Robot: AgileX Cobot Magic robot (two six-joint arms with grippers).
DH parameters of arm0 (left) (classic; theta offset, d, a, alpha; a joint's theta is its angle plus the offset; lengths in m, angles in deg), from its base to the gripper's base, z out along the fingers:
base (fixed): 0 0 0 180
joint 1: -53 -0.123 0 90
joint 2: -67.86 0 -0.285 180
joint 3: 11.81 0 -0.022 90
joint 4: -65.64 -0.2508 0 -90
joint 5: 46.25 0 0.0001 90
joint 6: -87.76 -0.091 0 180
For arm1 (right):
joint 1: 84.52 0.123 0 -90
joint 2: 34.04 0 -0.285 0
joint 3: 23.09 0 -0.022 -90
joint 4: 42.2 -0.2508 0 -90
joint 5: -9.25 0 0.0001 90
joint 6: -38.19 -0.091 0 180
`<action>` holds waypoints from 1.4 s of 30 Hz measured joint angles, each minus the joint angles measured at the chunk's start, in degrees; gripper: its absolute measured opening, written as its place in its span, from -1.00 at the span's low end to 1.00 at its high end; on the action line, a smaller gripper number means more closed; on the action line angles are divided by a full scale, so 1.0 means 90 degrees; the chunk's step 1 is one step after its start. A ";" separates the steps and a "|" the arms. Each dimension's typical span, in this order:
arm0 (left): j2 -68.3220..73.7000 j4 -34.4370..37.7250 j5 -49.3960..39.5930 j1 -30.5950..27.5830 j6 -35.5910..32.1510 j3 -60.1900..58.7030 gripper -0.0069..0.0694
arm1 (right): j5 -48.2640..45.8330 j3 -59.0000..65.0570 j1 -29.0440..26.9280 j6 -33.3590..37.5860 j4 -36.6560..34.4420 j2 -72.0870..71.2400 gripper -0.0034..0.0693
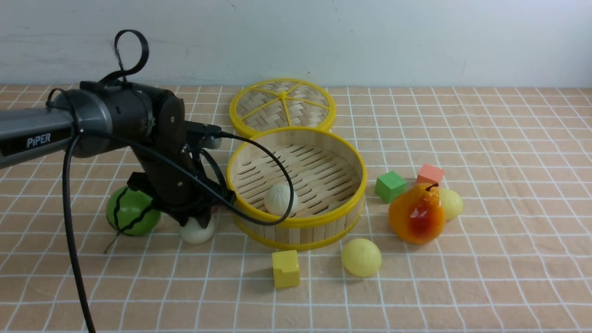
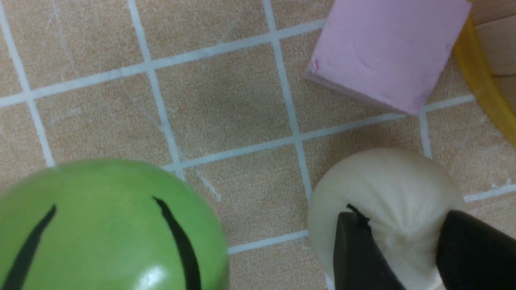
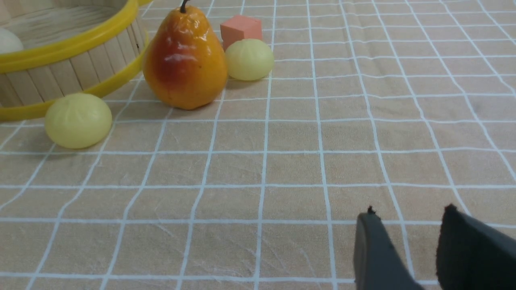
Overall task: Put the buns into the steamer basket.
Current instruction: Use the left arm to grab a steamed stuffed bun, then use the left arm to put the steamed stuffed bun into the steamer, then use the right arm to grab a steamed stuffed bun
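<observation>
At the left side of the desk (image 1: 462, 286): the left arm (image 1: 115, 125) reaches down beside the steamer basket (image 1: 296, 223). The left fingers (image 2: 356, 253) stand apart, one on each side of the outer off-white bun (image 2: 383, 189), tips overlapping its pleated top. Touching or squeezing: cannot tell from either view. This bun sits on the desk between the watermelon ball (image 1: 132, 210) and the basket wall, near both. A pink cube (image 2: 387, 52) lies just beyond the bun, next to the basket's yellow lower rim; the arm hides it in the front view.

Basket: upright, mid-desk, slatted floor showing. The inner off-white bun (image 1: 279, 199) lies on that floor against the near wall. Count: one bun in, three on the desk.

Woven lid (image 1: 282, 105): flat on the desk behind the basket, its edge at the basket's far rim.

Right of the basket: green cube (image 1: 391, 186), salmon cube (image 1: 430, 174), orange pear (image 1: 416, 215) upright. The rear yellow bun (image 1: 452, 203) sits just beside the pear, partly hidden by it in the front view. The front yellow bun (image 1: 361, 257) rests just in front of the basket, with the yellow cube (image 1: 285, 268) near it on the left.

Right fingers (image 3: 375, 253): apart, nothing between them, low over bare desk, well apart from the pear.
</observation>
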 joint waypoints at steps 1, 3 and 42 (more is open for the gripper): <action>0.0000 0.0000 0.0000 0.0000 0.0000 0.0000 -0.22 | 0.0000 0.0000 0.0000 0.0000 0.0000 0.0000 -0.25; 0.0007 0.0000 0.0000 0.0000 0.0000 0.0000 -0.35 | 0.0000 0.0000 0.0000 0.0000 0.0000 0.0000 -0.25; 0.0945 -0.0287 -0.0580 0.0755 0.0319 0.2854 0.54 | 0.0000 0.0000 0.0000 0.0000 0.0000 0.0000 -0.25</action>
